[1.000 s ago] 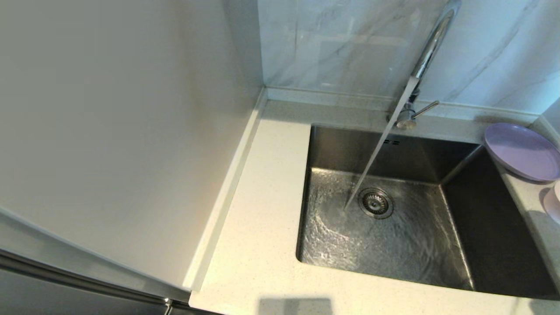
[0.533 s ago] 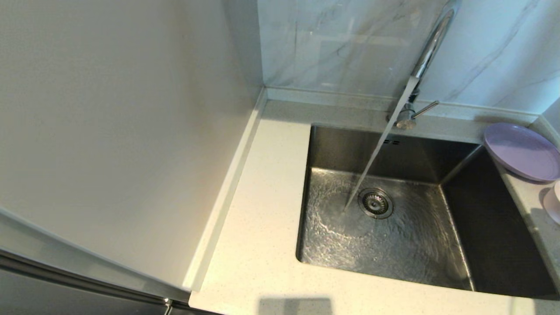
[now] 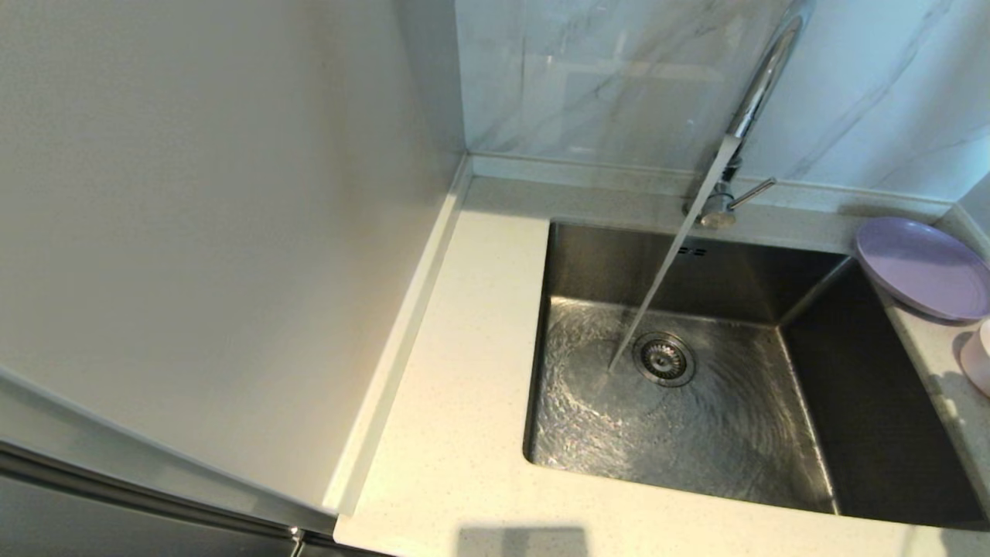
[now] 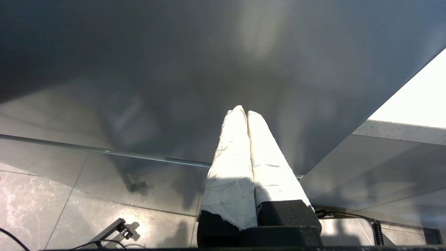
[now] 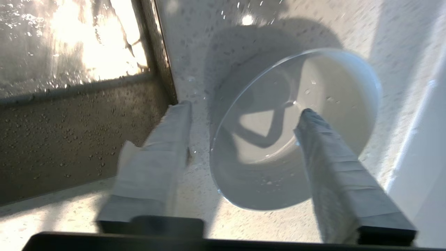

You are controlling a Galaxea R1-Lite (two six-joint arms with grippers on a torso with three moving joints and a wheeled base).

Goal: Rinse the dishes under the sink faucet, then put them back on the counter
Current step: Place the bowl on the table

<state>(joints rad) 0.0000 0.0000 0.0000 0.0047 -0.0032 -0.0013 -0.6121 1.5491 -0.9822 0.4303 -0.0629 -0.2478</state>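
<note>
Spreading wide around the small whitish round bowl (image 5: pixel 296 132), your right gripper (image 5: pixel 244 108) has one taped finger outside the rim and one over the bowl's inside, neither visibly pressing it; the bowl sits on the cream-white speckled stone counter (image 5: pixel 195 45), just beside the right edge of the brushed steel sink (image 3: pixel 681 371). If you are letting go, lift straight off so neither finger drags the wet rim toward the basin. Your left gripper (image 4: pixel 244 113) is parked off the counter, fingers pressed together on nothing. You have three dishes: this bowl, one lilac round plate (image 3: pixel 924 267) at the counter's back right corner, and one pale pink dish (image 3: pixel 978 356) at its right edge. One chrome gooseneck faucet (image 3: pixel 754 100) is running.
</note>
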